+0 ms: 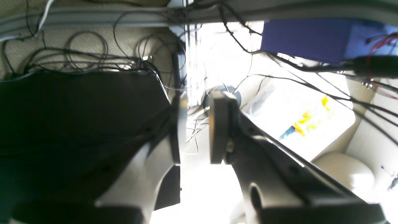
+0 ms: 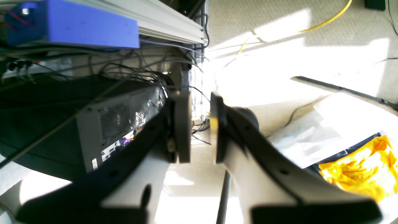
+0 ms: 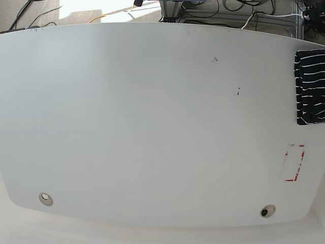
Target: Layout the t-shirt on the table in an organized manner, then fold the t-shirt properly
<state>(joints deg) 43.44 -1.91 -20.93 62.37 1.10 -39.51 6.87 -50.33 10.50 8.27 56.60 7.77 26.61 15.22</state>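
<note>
While neither arm appears in the base view, treat this moment as the start or the end of the cycle: the t-shirt (image 3: 310,87) lies at the far right edge of the table (image 3: 152,127), apparently folded into a compact striped block and partly cut off by the frame. You cannot confirm its full outline from here.

Check the grippers first. The left gripper (image 1: 198,127) shows its jaws slightly apart with nothing between them; the right gripper (image 2: 200,127) likewise stands narrowly apart and empty. Both wrist views look past the table toward cables (image 1: 87,56) and carpeted floor (image 2: 267,18), so both arms appear parked away from the work surface.

If the garment must be laid out, widen each pincer before approach, then descend onto two separate corners of the cloth. Draw the fabric toward the bare centre of the table, well away from the red-outlined mark (image 3: 294,162). Keep tension even between both arms to avoid bunching.
</note>
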